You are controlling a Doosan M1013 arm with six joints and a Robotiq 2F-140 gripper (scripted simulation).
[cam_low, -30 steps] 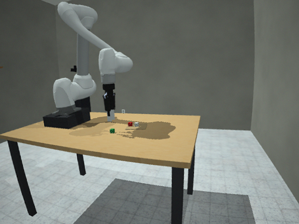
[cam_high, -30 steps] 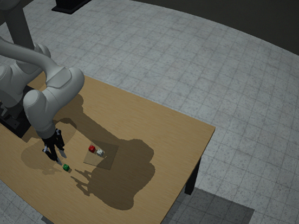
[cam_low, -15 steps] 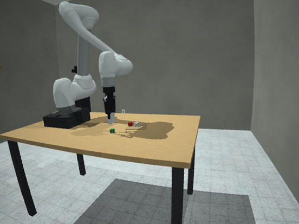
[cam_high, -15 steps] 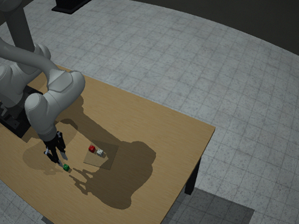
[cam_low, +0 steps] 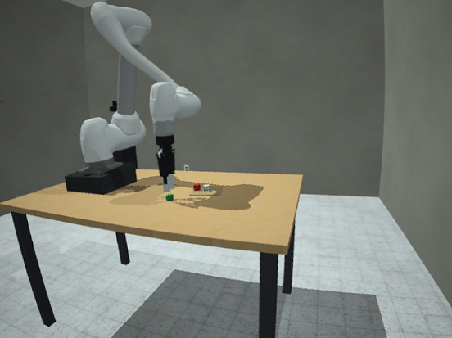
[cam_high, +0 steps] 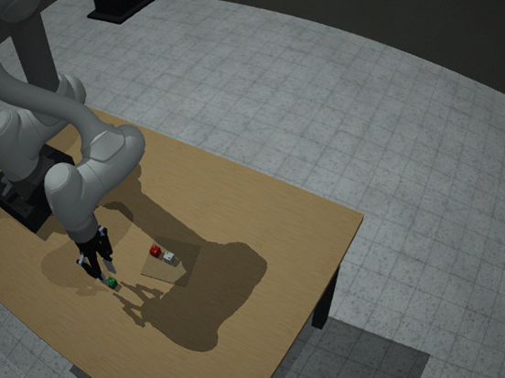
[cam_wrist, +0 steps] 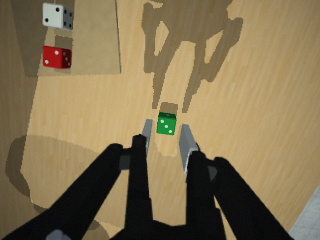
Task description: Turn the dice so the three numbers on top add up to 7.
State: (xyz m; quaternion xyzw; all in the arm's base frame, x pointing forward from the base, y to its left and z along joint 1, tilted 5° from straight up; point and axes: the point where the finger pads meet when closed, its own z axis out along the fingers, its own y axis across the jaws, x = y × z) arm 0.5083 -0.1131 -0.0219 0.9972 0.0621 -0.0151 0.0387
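Note:
A green die [cam_high: 112, 283] lies on the bare table top, off the mat, to the left of it; it also shows in the exterior view [cam_low: 169, 197] and the wrist view [cam_wrist: 166, 124]. A red die [cam_high: 155, 250] and a white die [cam_high: 169, 256] sit side by side on the tan mat [cam_high: 174, 263]; both show at the top left of the wrist view, the red die [cam_wrist: 56, 56] below the white die [cam_wrist: 59, 15]. My gripper [cam_wrist: 165, 131] points down just above the green die, its fingers partly open and empty, a little wider apart than the die.
The arm's black base [cam_high: 29, 195] stands at the table's far left corner. The arm casts a large dark shadow across the mat and the middle of the table. The table's front edge is well away from the dice.

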